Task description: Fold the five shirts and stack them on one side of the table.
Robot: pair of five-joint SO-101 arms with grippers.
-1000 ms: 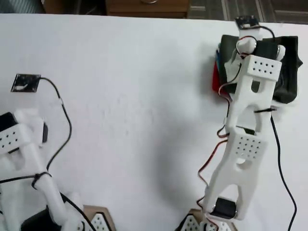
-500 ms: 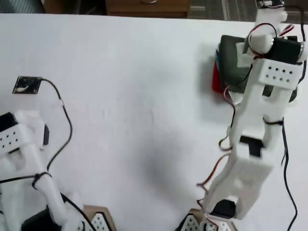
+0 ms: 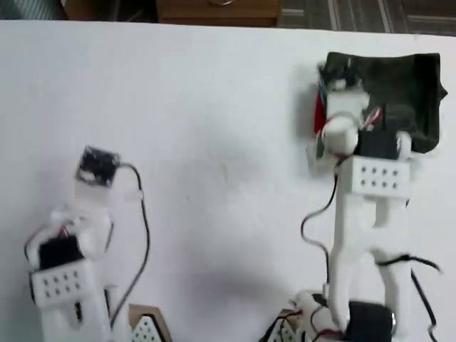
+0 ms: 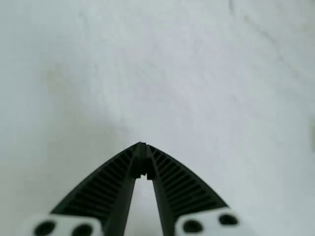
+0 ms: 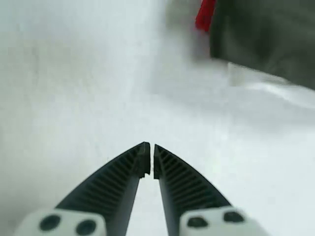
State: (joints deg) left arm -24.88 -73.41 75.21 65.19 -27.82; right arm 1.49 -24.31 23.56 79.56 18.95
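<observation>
R gripper (image 5: 149, 149) closed, empty | L gripper (image 4: 141, 147) closed, empty | shirt stack (image 3: 392, 85) on table (image 3: 214, 107), right side

The dark green folded shirt stack (image 3: 399, 85) is partly covered by the white right arm (image 3: 374, 178); lower layers are hidden, count undeterminable.

We see a white desk (image 3: 214, 142), evenly lit, spreading across the high view; beyond its far edge we make out a brown wooden cabinet (image 3: 217, 11), with grey floor (image 3: 342, 14) beside it
</observation>
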